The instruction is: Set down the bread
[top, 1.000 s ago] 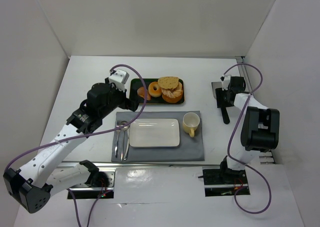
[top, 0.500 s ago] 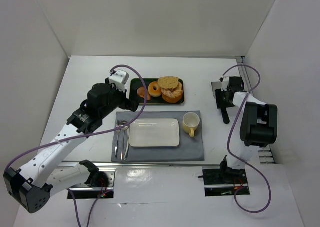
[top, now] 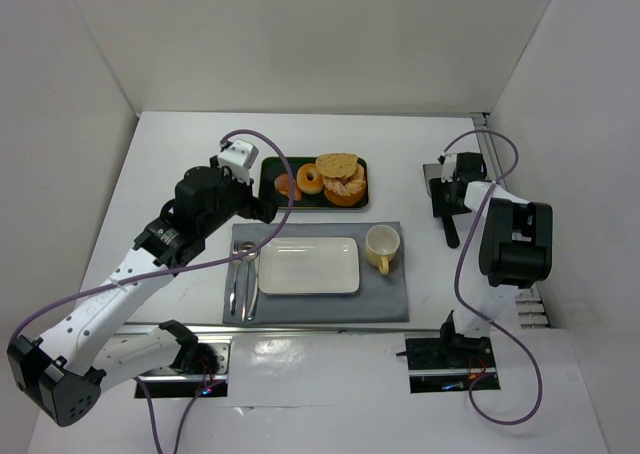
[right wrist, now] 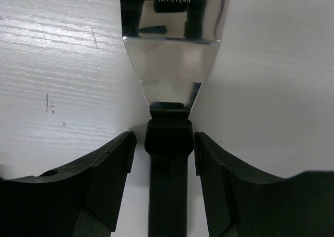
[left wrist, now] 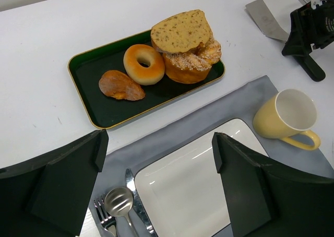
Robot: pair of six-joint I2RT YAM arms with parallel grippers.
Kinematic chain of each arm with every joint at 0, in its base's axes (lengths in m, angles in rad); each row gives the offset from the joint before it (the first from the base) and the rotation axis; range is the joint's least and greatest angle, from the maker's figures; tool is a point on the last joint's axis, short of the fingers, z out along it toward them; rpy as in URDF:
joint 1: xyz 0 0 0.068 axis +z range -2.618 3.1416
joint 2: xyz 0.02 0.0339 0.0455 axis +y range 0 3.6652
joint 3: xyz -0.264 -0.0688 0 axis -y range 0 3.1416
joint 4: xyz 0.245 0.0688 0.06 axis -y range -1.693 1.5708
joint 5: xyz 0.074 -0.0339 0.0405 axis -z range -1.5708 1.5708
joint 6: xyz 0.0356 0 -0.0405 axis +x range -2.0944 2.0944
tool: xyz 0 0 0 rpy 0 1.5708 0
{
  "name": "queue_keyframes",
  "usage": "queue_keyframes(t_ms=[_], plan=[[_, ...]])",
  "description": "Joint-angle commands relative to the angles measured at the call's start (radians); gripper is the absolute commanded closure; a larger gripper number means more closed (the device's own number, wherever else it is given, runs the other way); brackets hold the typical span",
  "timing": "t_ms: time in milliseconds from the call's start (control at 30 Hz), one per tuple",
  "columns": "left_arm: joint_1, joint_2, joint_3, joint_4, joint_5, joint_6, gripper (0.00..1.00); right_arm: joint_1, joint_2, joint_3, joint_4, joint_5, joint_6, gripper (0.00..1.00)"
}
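Toward the tabletop's left side, my left gripper (left wrist: pixel 159 182) hangs with jaws spread wide, holding nothing. At the left end of the gold-rimmed green tray (left wrist: pixel 88 111) lies the bread (left wrist: pixel 121 85), glossy and oblong, just beside a ring donut (left wrist: pixel 143 64) and a seeded slice atop a sugared bun. Near the right edge, my right gripper (right wrist: pixel 164 139) straddles the black handle of a steel spatula (right wrist: pixel 169 64), jaws narrowly parted, a sliver of gap on either side.

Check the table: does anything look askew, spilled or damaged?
Only mildly: the top loaf slice sits tilted, in the green tray. The spatula lies off the placemat, to the right. Nothing spilled.
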Motion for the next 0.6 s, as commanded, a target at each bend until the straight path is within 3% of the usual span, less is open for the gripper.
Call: queue_keyframes(t_ms=[0,133,267,400,433,533,567], plan=[[-0.004,-0.024,-0.001,0.043,-0.018,0.007,0.0,-0.007,0.014,0.044,-0.013,-0.008,0.001,0.4],[-0.004,-0.024,-0.001,0.043,-0.018,0.007,0.0,-0.007,0.032,0.044,-0.013,-0.008,0.001,0.41],[-0.004,-0.024,-0.001,0.043,-0.018,0.007,0.0,-0.007,0.032,0.053,-0.023,-0.017,0.001,0.51],[-0.004,-0.024,-0.001,0.043,-0.018,0.007,0.0,-0.007,0.032,0.053,-0.032,-0.017,0.001,0.74],[-0.004,-0.024,-0.001,0.043,-0.018,0.007,0.0,-0.016,0.021,0.053,-0.032,-0.017,0.001,0.84],[-0.004,-0.024,-0.001,0.043,-0.018,0.007,0.0,-0.016,-0.001,0.042,-0.041,-0.028,0.001,1.0],[-0.004,-0.024,-0.001,0.043,-0.018,0.007,0.0,-0.016,-0.012,0.033,-0.041,-0.028,0.001,1.0]])
